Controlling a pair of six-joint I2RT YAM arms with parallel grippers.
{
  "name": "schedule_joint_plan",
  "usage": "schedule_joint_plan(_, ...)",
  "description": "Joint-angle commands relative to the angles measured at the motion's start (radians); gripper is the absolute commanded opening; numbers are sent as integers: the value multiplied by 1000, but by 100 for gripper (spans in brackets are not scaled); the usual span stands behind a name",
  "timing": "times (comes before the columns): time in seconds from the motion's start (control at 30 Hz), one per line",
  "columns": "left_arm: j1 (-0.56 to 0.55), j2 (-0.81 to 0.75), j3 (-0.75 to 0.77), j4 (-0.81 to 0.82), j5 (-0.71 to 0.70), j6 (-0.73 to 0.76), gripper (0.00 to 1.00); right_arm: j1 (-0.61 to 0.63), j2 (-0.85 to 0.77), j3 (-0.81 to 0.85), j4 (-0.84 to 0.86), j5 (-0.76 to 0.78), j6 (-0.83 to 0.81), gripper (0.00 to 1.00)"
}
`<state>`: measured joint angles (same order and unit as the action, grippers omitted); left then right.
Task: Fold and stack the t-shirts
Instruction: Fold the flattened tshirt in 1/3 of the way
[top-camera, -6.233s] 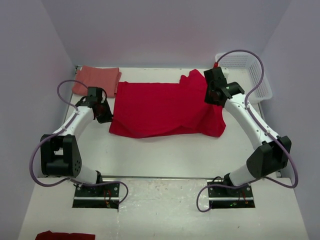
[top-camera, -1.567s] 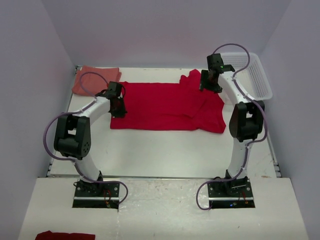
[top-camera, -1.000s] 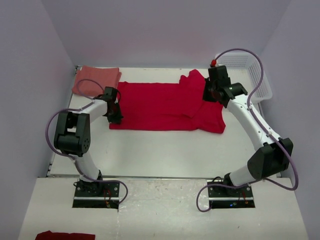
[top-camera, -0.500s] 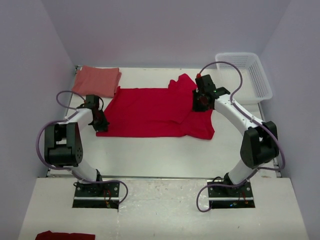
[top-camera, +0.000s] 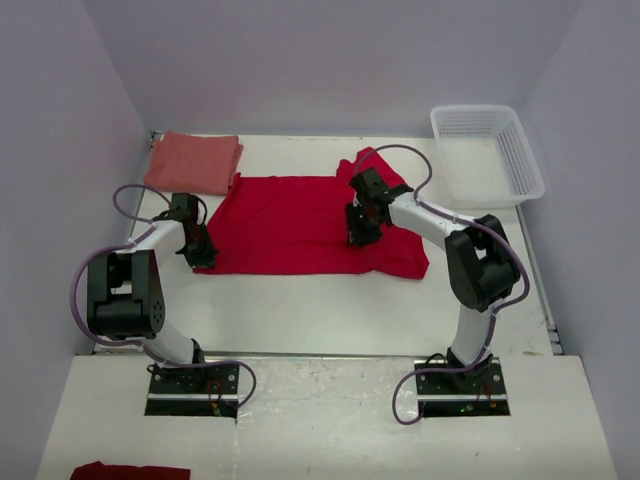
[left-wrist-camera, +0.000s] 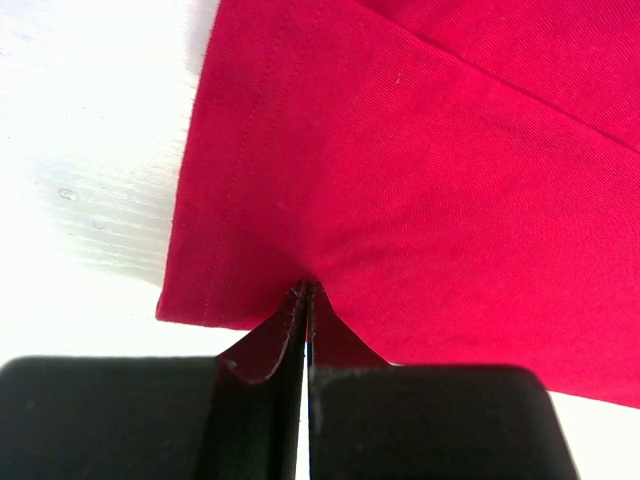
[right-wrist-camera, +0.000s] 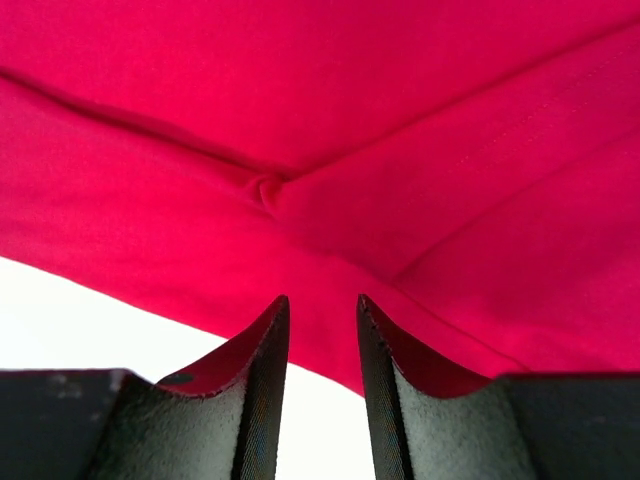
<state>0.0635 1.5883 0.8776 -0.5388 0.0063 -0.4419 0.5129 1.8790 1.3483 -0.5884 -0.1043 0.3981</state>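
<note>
I am looking down on the white table (top-camera: 300, 310), where the bright red shirt (top-camera: 290, 225) is lying spread flat across the middle, its right part folded over in creases. The white basket (top-camera: 490, 155) is sitting well off the red shirt's far right corner. The salmon shirt (top-camera: 193, 162) is lying folded just off its far left corner. My left gripper (left-wrist-camera: 305, 290) is pinching the red shirt's near left hem, with the cloth puckering at the closed tips. My right gripper (right-wrist-camera: 320, 300) is sitting low over the red shirt's right part beside a crease, jaws slightly apart and gripping nothing.
</note>
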Motion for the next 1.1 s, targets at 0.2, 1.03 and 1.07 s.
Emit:
schedule_joint_plan(0.2, 2, -34, -14, 33, 73, 35, 0, -4, 60, 81, 7, 60, -2, 36)
schedule_joint_plan(1.03, 2, -39, -19, 51, 130, 39, 0, -4, 80, 45, -10, 149, 13, 33)
schedule_joint_plan(1.07, 2, -40, -20, 51, 129, 40, 0, -5, 72, 26, 1, 150, 15, 33)
